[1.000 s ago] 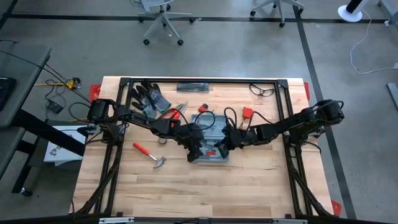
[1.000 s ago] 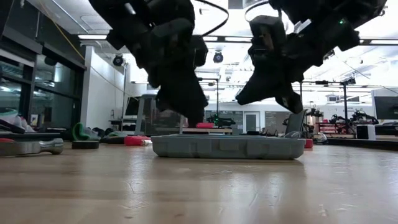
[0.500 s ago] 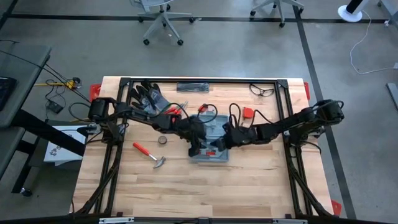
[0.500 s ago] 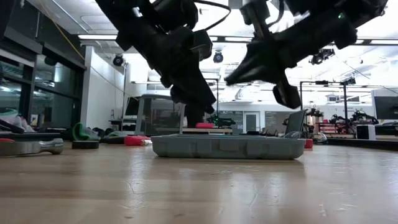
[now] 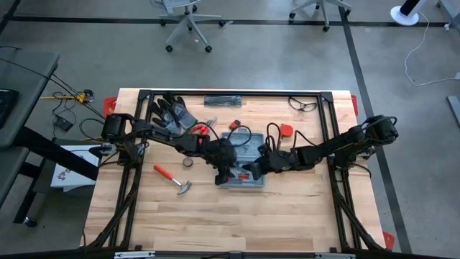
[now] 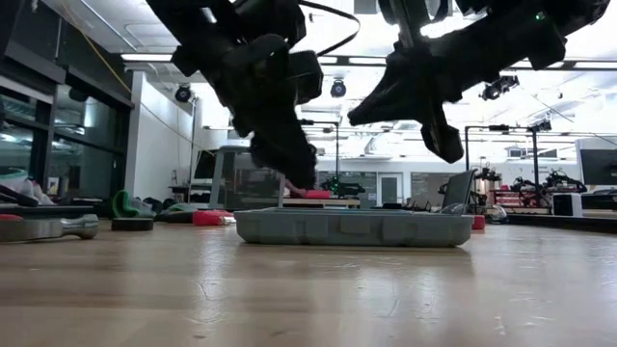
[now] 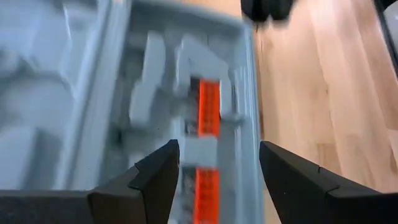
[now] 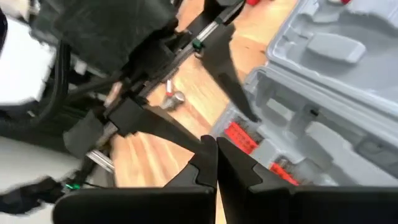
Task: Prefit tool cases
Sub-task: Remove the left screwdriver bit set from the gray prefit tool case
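- Open blue-grey tool case [image 5: 242, 160] lying flat near the middle of the wooden desk [image 5: 287, 216], moulded recesses facing up.
- Orange-red tool [image 7: 208, 118] seated in a recess near one edge of the case, seen in the left wrist view; more red pieces [image 8: 242, 138] in the recesses in the right wrist view.
- Left end effector [image 5: 228, 173] poised over the near left part of the case, fingers [image 7: 155, 171] spread wide apart with nothing between them, straddling the orange-red tool from above.
- In the low view, left end effector [image 6: 294, 169] hanging just above the case [image 6: 353, 227], tip close to the rim; contact not discernible.
- Right end effector [image 5: 253, 170] over the near middle of the case, just beside the left one, fingers [image 8: 208, 163] pressed together and empty.
- In the low view, right end effector [image 6: 445, 145] clearly above the case, apart from it.
- Hammer [image 5: 172, 179] with red handle on the desk to the left of the case, well apart from it.
- Dark gloves [image 5: 169, 113] at the far left of the desk, red-handled pliers [image 5: 203, 129] just beside them.
- Small round roll [image 5: 187, 162] between the hammer and the case.
- Safety glasses [image 5: 302, 105] at the far right edge of the desk.
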